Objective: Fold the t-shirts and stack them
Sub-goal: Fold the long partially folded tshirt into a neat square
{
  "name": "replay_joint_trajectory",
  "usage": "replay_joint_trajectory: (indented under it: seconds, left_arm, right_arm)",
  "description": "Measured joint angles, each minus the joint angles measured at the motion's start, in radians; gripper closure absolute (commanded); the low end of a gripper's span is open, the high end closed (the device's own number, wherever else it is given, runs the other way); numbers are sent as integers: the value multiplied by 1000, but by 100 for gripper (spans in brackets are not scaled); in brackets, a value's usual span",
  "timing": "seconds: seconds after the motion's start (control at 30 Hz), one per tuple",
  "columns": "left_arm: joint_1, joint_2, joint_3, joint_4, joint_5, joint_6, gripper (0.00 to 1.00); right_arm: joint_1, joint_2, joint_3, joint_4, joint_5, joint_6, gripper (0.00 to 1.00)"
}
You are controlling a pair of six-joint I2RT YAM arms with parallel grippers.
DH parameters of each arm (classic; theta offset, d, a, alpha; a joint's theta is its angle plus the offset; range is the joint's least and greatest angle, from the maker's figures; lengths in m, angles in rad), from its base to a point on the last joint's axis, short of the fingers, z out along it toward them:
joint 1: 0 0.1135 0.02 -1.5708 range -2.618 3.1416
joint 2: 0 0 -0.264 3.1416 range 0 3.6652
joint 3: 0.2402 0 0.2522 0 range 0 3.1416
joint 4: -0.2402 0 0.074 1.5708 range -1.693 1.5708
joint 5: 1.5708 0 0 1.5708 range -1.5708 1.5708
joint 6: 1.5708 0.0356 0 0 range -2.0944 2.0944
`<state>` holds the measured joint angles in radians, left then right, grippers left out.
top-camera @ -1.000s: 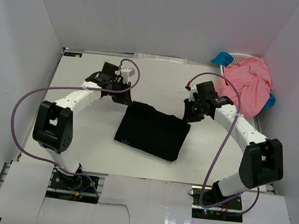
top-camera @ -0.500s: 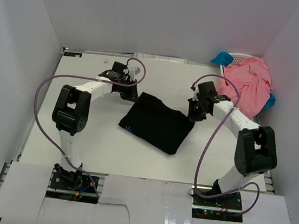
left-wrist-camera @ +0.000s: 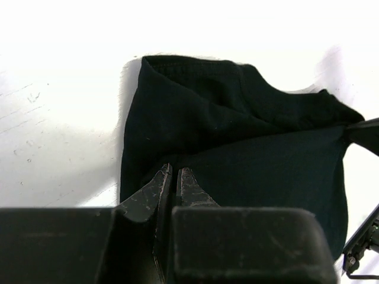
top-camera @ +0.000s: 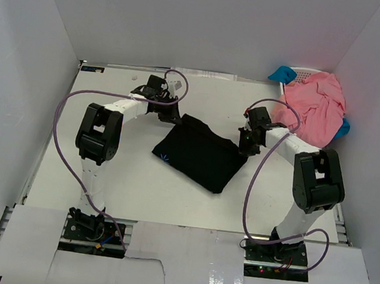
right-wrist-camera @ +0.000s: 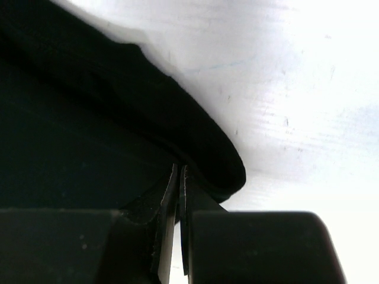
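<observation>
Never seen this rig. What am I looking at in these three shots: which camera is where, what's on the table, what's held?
Two white robot arms stand at the near edge of a white table, each ending in a two-finger gripper. One picture looks down from above and behind them. The other two come from cameras on the wrists, looking along the fingers. A partly folded black t-shirt lies on the table. The left gripper and the right gripper each pinch a far corner of it. Pink t-shirts are heaped over a white basket at the far right.
</observation>
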<state>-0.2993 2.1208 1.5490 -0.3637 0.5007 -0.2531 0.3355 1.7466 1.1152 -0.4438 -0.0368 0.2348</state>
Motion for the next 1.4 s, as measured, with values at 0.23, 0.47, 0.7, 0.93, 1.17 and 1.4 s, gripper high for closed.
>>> replay_joint_trajectory:
  seconds: [0.23, 0.47, 0.7, 0.93, 1.17, 1.4]
  left_arm:
    - [0, -27, -82, 9, -34, -11, 100]
    - [2, -169, -270, 27, -115, -60, 100]
    - [2, -340, -416, 13, -204, -109, 100]
    - [2, -396, -462, 3, -246, -130, 100]
    - [2, -369, -436, -2, -273, -141, 100]
    - [3, -365, -415, -1, -305, -167, 100]
  right_arm:
    - [-8, 105, 87, -1, 11, 6, 92]
    - [-9, 192, 207, -2, -7, 5, 92]
    - [-8, 278, 318, -1, -111, -10, 92]
    - [7, 320, 369, 1, -158, -18, 92]
    - [10, 322, 375, 2, -164, -23, 92]
    - [10, 320, 375, 11, -156, -30, 92]
